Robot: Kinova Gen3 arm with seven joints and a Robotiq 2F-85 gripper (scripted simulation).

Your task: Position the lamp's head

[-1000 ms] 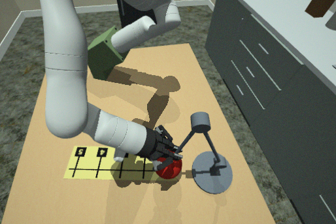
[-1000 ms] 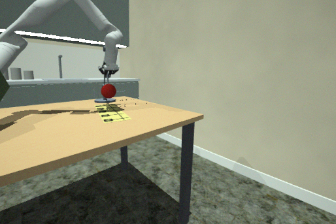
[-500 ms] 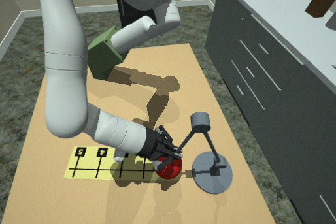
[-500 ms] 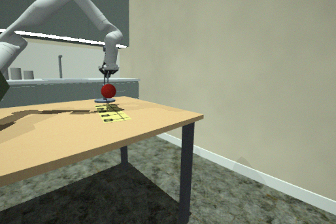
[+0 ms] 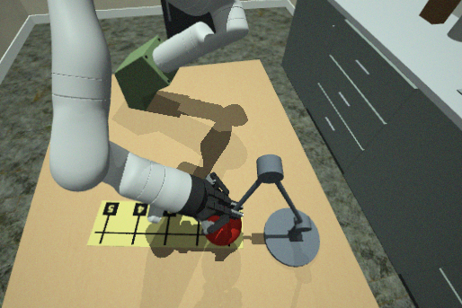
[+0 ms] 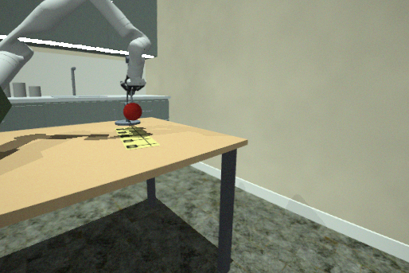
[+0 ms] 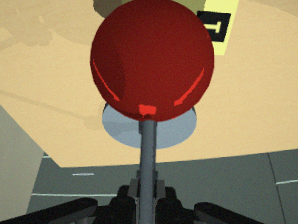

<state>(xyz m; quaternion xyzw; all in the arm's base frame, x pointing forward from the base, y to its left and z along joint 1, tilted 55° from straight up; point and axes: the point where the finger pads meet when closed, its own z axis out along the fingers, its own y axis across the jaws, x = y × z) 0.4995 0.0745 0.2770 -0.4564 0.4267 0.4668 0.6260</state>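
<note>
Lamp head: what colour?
Red, a plain glossy ball: lamp head. Clearest in the wrist view, just beyond the pincer gripping its grey stem.

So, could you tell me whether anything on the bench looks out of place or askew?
Only the green box stands out: it sits tilted near the far end of the bench, with the arm's base mounted on it. The lamp stands upright, and the claw is shut on the rod above the red head.
</note>
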